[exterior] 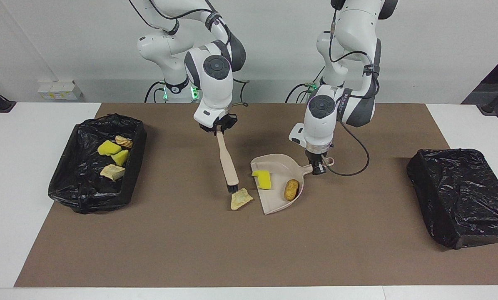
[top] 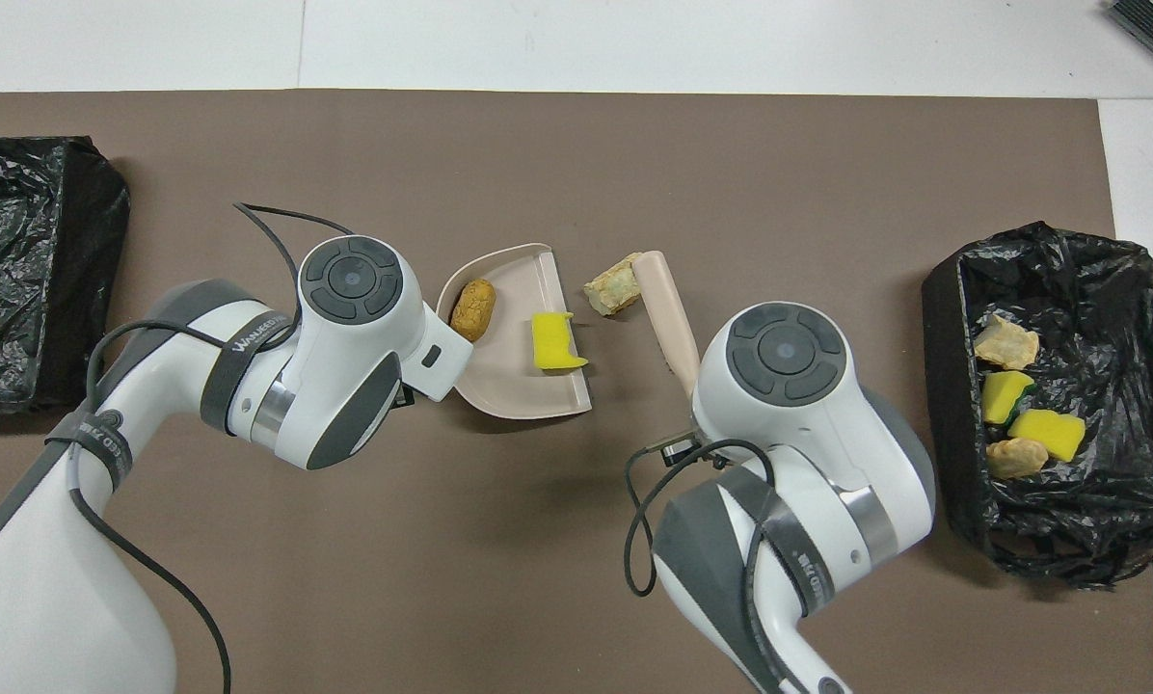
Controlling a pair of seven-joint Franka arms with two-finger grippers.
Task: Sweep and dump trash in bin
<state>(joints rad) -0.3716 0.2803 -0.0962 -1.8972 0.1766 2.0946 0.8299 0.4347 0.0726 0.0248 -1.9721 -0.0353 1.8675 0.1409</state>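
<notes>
facing view: i see the right gripper (exterior: 220, 130) clamped on the top of the brush (exterior: 227, 163) handle, and the left gripper (exterior: 318, 166) clamped on the dustpan (exterior: 274, 200) handle.
overhead view: both grippers hide under the arms here; i only see the brush (top: 665, 310) and pan (top: 509, 386) sticking out.
brush: it leans, bristles down on the mat, touching a tan scrap (exterior: 240, 198) just beside the pan's open edge.
pan: a yellow chunk (exterior: 262, 179) sits at its lip and a brown lump (exterior: 291, 189) lies deeper in.
bin: the open bin (exterior: 136, 137) at the right arm's end holds two yellow chunks and two tan lumps.
other bin: a black-wrapped box (exterior: 461, 196) sits at the left arm's end, well apart from the pan.
room: bare mat (exterior: 232, 250) lies between the pan and each bin.
surface: brown mat on a white table (exterior: 16, 166), white wall by the robots.
</notes>
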